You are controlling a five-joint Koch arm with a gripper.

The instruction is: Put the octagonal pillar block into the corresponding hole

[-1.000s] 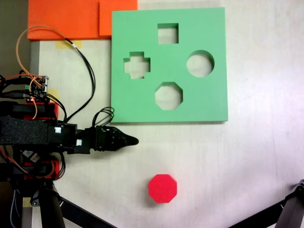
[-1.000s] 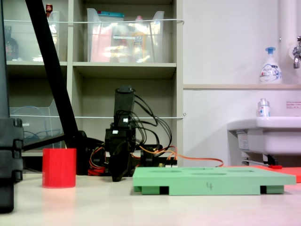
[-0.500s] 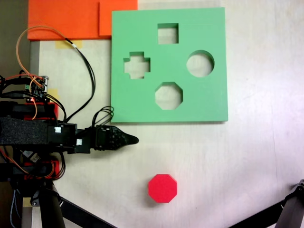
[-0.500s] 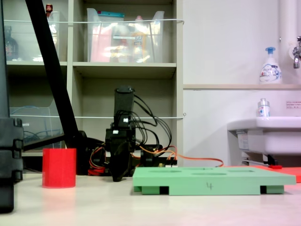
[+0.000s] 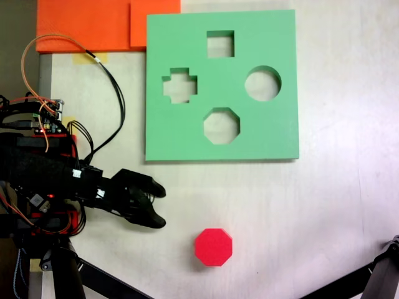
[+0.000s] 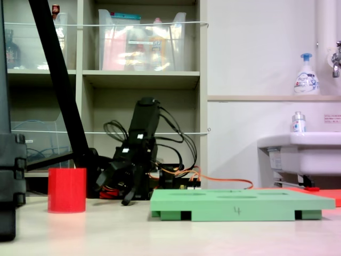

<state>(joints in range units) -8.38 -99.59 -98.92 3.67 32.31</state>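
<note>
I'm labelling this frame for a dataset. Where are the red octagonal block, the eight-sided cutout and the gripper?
Red octagonal block [image 5: 213, 246]: a fixed view from above, middle of its top face.
Eight-sided cutout [image 5: 221, 126]: same view, table seen through the green board.
Gripper [image 5: 159, 206]: same view, midway between its spread fingers.

Octagonal pillar block [image 5: 213, 246]: bright red. Foam board [image 5: 280, 37]: plain green. Gripper [image 5: 160, 206]: black. Sheets [image 5: 93, 23] at the table's top-left corner: orange. Table [image 5: 336, 187]: off-white.
</note>
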